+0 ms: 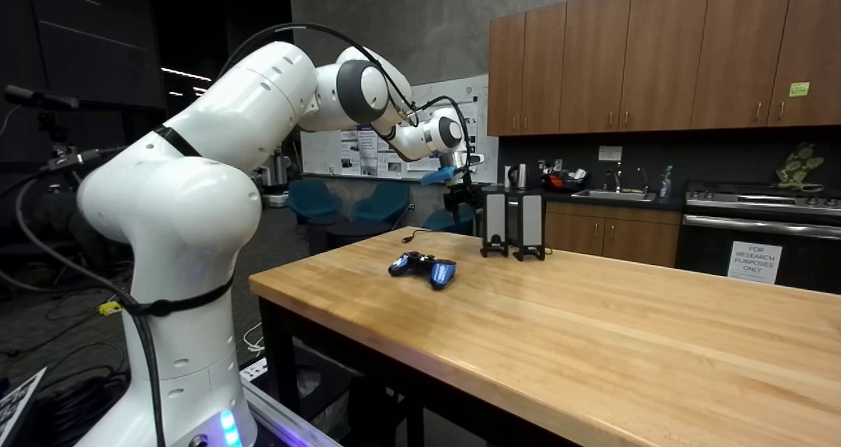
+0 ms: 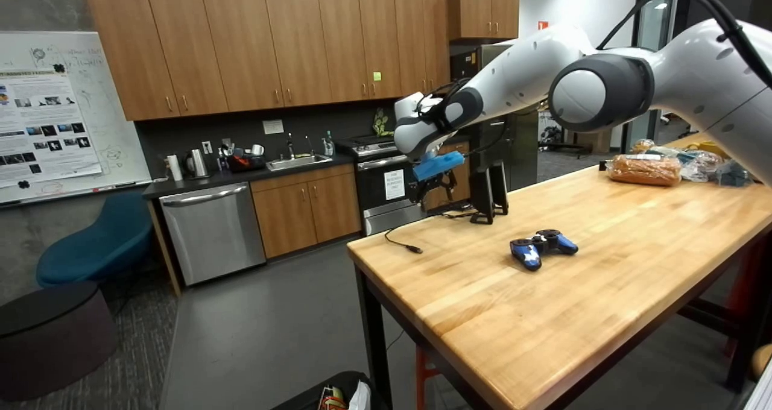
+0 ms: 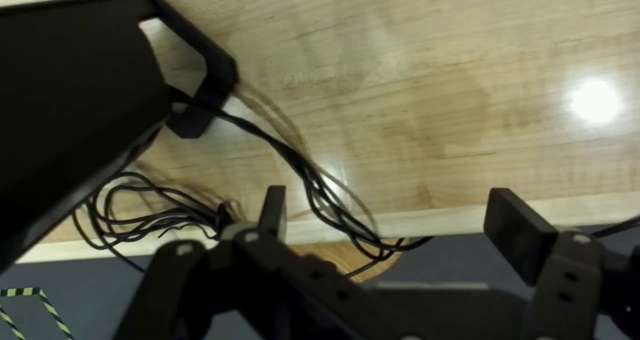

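- Floor [image 2: 241,331], grey, fills the lower left and middle of an exterior view, with striped carpet [image 2: 145,343] at its left.
- Wooden cabinets [image 2: 241,42] line the top of that view.
- A light wooden table [image 1: 591,315] spreads over the middle and lower right of an exterior view; one edge crosses the lower half of the wrist view, grey floor below it.
- The white arm [image 1: 187,190] rises at the left and reaches to upper centre.
- Two upright speakers [image 1: 530,220] stand side by side near the table's edge, right of centre; one's dark back fills the wrist view's upper left.
- The gripper [image 3: 395,222] hangs near them, jaws spread wide with nothing held, straddling the edge line at lower centre and right.
- A blue-and-black game controller [image 1: 424,266] lies at frame centre, open wood between it and the speakers.
- Black cables [image 3: 299,165] run over the edge, seen between the jaws; whether they touch, I cannot tell.
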### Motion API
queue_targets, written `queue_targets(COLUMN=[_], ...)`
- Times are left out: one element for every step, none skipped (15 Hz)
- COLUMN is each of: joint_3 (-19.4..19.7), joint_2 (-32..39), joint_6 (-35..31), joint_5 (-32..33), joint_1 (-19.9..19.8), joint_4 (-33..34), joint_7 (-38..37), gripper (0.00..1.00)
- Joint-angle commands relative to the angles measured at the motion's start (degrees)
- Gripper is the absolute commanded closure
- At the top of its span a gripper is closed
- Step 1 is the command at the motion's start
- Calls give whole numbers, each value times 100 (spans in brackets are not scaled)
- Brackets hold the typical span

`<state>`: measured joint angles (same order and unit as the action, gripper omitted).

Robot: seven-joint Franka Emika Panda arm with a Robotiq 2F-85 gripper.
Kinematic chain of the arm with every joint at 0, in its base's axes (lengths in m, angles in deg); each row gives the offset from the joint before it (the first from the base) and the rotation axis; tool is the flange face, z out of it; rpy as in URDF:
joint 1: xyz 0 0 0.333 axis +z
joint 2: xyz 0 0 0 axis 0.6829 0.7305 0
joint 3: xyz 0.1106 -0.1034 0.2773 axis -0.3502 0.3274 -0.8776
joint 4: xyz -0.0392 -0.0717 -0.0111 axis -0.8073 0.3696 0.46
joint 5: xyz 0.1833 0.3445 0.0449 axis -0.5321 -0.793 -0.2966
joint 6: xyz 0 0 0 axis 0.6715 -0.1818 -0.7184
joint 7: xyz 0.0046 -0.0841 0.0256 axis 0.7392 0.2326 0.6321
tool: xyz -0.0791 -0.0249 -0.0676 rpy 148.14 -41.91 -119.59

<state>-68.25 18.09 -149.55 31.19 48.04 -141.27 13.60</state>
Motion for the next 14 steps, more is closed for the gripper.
queue_targets(joint_3=[68,80,51,48,26,-16,-45,-79,-118,-148,-179,-218,-250,-270], joint_2=[245,295,356,425,489,530,588,649,701,755,811,850,901,962], joint_6=[476,621,791,982,1141,1256,1353,1429,1500,1560,1589,1605,1606,1602], joint_5=[-124,-112,-124,-78,-55,-63,-42,-45,-56,-58,-50,-39,-40,-40], joint_1=[-296,-364,-453,-493,-528,-565,-575,-587,-590,-582,-568,-561,-560,-560], joint_4=[629,760,909,1056,1169,1251,1339,1411,1490,1558,1626,1671,1740,1828], joint_7=[652,804,1055,1284,1533,1791,2043,2257,2488,2664,2824,2939,3042,3112], gripper=[0,0,0,0,0,0,0,0,0,0,0,0,0,0])
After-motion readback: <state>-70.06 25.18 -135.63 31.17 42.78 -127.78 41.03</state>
